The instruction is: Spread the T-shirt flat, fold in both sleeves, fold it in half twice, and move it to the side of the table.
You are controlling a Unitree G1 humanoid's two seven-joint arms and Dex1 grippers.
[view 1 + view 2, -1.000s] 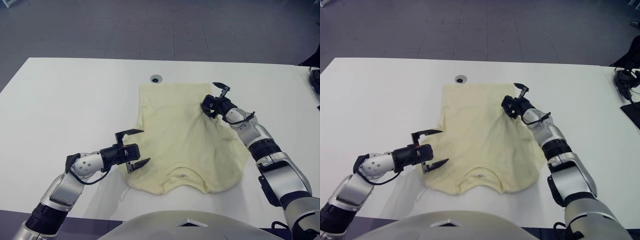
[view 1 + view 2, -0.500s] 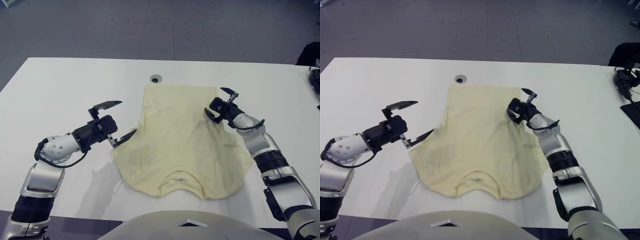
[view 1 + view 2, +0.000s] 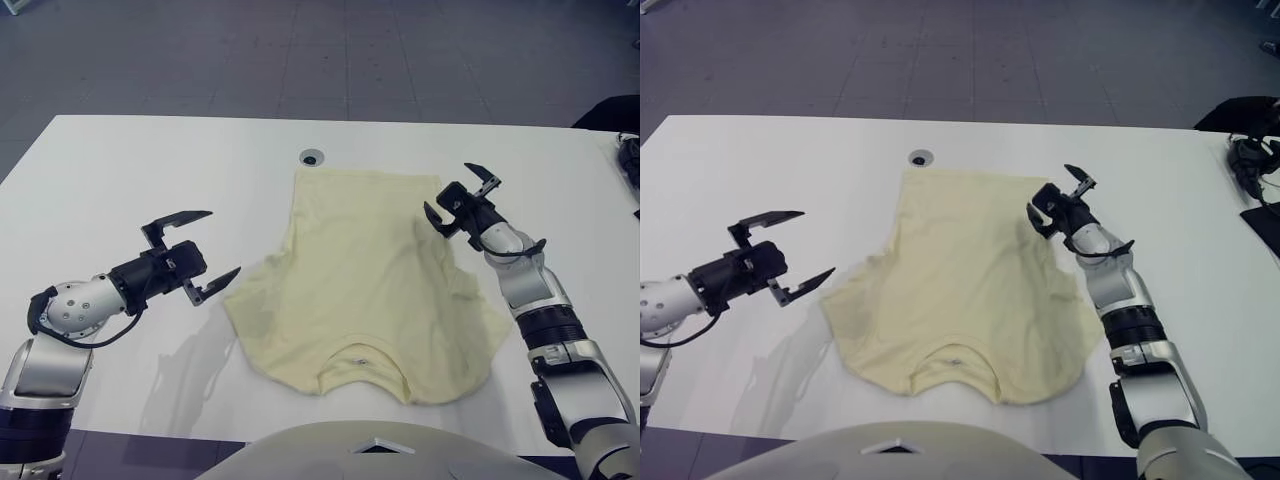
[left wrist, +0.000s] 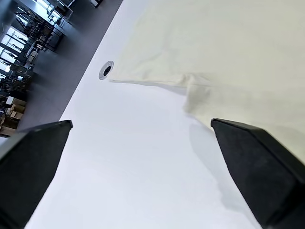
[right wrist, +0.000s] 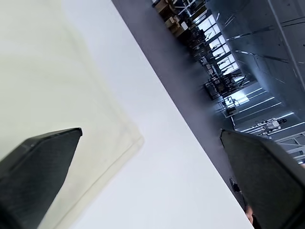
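A pale yellow T-shirt (image 3: 365,285) lies on the white table (image 3: 140,170), collar toward the near edge and hem toward the far side, with soft wrinkles and its left sleeve (image 3: 250,295) spread out. My left gripper (image 3: 200,255) hovers open just left of that sleeve, holding nothing. My right gripper (image 3: 458,197) is open above the shirt's far right corner, also holding nothing. The left wrist view looks down on bare table between its two dark fingers (image 4: 257,157). In the right wrist view the hem corner (image 5: 126,138) lies between its fingers (image 5: 33,162).
A small round grommet hole (image 3: 312,157) sits in the table just beyond the shirt's hem. Dark cables and gear (image 3: 1250,160) lie at the table's far right edge. Bare tabletop stretches to the left and far right of the shirt.
Both grippers have drawn outward: the left one moved left away from the sleeve, the right one rose and moved right. The shirt's left sleeve now lies spread.
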